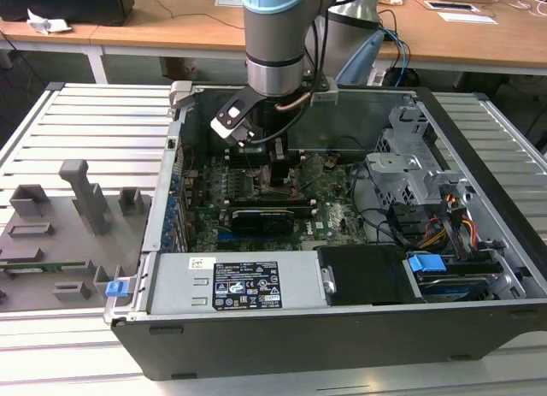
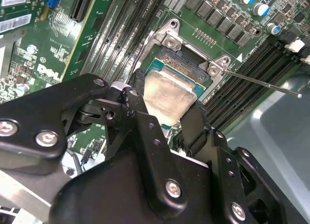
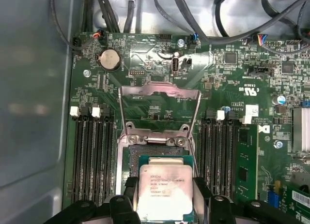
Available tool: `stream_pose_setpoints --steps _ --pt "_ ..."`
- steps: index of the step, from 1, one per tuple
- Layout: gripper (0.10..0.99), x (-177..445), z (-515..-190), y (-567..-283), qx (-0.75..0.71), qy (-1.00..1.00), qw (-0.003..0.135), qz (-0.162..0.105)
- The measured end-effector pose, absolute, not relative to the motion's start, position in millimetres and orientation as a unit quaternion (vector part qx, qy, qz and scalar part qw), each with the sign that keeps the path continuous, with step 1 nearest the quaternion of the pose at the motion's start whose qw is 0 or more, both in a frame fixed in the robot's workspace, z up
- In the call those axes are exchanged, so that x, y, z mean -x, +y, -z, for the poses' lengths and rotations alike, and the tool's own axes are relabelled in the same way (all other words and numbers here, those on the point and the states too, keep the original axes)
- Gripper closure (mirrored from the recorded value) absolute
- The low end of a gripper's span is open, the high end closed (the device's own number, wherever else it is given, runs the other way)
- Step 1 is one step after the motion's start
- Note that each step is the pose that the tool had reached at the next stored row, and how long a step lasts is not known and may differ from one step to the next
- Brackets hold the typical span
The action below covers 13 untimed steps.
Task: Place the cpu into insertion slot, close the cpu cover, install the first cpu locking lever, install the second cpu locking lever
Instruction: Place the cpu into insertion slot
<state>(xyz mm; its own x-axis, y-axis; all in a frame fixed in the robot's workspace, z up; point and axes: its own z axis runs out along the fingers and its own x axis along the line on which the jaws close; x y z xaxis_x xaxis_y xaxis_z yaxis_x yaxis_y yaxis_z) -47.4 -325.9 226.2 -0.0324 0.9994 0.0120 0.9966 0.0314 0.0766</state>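
The cpu, a silvery square chip on a green base, sits between the two black fingers of my gripper, which is shut on it. It hangs just over the near part of the insertion slot, whose dark contact field shows beyond the chip. In the second wrist view the cpu covers much of the insertion slot, with my gripper around it. The cpu cover stands open, tilted away from the socket. A thin locking lever sticks out sideways. In the exterior view my gripper is low inside the case.
Black memory slots flank the socket on both sides. Cables run along the case wall beyond the board. In the exterior view a drive cage, power supply and grey holder tray surround the green board.
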Motion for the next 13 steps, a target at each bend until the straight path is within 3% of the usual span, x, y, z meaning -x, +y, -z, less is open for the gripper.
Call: stream_pose_setpoints --steps 13 --pt "0.549 47.8 -219.2 -324.0 -0.701 0.712 0.022 -0.032"
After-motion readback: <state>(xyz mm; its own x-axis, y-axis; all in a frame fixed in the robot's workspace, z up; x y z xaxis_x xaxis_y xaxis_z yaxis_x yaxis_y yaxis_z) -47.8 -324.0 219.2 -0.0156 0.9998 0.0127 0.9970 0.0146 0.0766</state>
